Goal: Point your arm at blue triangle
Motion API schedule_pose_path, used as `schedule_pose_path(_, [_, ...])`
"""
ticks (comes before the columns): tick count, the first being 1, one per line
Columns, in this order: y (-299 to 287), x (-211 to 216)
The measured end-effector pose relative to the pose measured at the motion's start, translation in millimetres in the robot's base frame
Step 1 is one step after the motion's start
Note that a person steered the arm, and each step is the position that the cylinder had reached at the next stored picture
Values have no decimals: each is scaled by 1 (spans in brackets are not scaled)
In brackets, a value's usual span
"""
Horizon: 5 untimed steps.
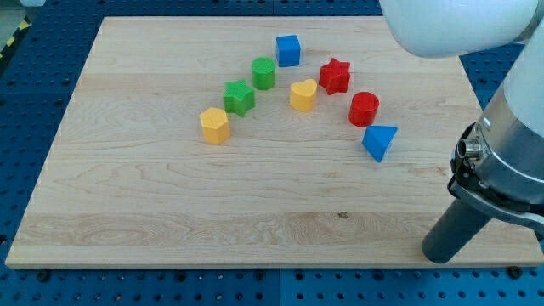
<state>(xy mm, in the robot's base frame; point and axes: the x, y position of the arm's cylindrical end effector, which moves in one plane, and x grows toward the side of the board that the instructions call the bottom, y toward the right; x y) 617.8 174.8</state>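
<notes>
The blue triangle (379, 142) lies on the wooden board (170, 212) at the view's right of centre, just below a red cylinder (364, 109). My tip (441, 253) rests near the board's bottom right corner, below and to the right of the blue triangle, well apart from it. No block touches the tip.
An arc of blocks runs across the upper middle: a yellow hexagon (215, 126), a green star (239, 97), a green cylinder (263, 73), a blue cube (288, 50), a yellow heart (303, 94) and a red star (335, 76). The arm's white body (459, 25) fills the top right.
</notes>
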Motion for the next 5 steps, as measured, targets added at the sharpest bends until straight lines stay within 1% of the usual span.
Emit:
schedule_pose_path(1, [0,-3])
schedule_pose_path(2, [-18,-27])
schedule_pose_path(4, [-57,-121])
schedule_pose_path(5, [-65,-127])
